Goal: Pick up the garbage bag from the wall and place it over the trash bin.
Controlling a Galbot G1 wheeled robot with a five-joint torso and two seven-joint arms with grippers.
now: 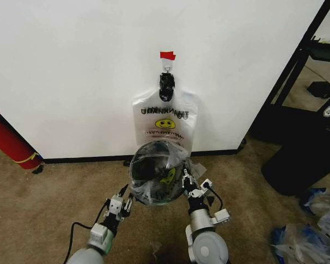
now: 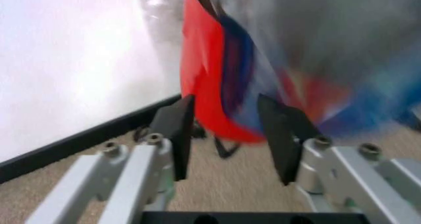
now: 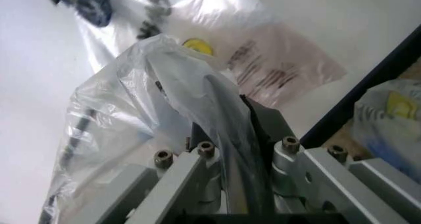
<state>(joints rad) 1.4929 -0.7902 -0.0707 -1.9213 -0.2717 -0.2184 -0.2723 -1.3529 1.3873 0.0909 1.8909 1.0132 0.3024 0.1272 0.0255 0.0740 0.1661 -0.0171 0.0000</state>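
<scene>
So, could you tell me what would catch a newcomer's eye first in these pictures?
Probably the clear garbage bag draped over the small trash bin at the foot of the wall, its edge pinched by the right gripper. Just above, a second smiley bag hangs under red tape. The left gripper sits open at the bin's left.
</scene>
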